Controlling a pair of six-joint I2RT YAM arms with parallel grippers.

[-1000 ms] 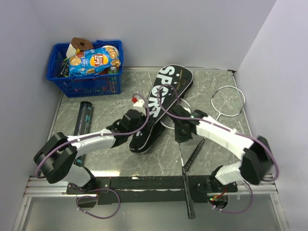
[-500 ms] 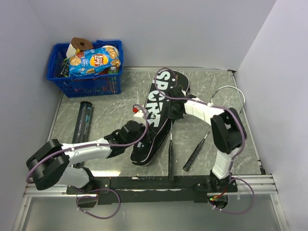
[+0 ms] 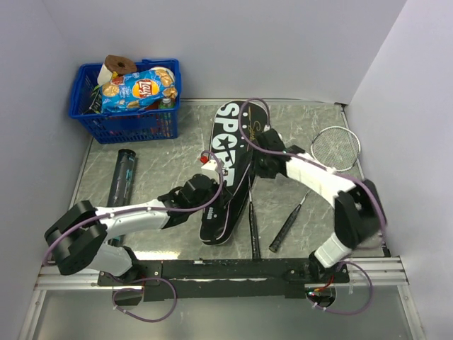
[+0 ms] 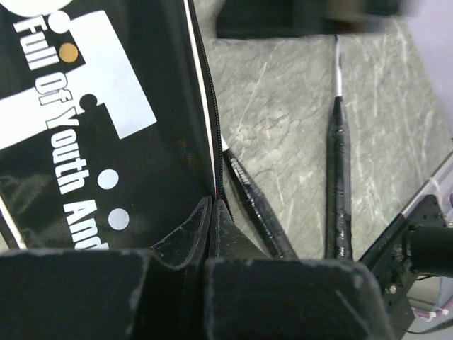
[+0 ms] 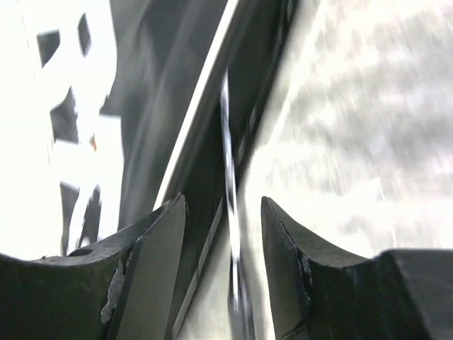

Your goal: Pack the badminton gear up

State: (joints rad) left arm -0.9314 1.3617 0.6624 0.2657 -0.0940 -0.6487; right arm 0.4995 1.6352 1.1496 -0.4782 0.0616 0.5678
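**Ana:** Where was the cover found, and which step was being done?

**Ben:** The cover (image 3: 230, 142) was laid flat in the middle of the table (image 3: 163, 152), letters up. It was judged that the first racket (image 3: 253, 223) was being slid into it. The head was hidden by the cover, and only the shaft and handle were seen sticking out toward the near edge.

**Ana:** How were the grippers seen?

**Ben:** The left gripper (image 4: 212, 212) was pinched tight on the cover's zip edge. The right gripper (image 5: 223, 205) was opened partway, with the thin shaft between its fingers but nothing held.

**Ana:** What was needed next?

**Ben:** Probably the shaft had to be gripped and pushed in deeper while the edge was held up. The second racket (image 3: 335, 147), close by on the right, and the tube (image 3: 122, 177) on the left were not yet packed.

**Ana:** What were things made of?

**Ben:** The cover looked like soft black cloth with big white letters. The handles were wrapped in bumpy black tape, and the shaft was thin and shiny. The table was grey like stone, with white streaks.
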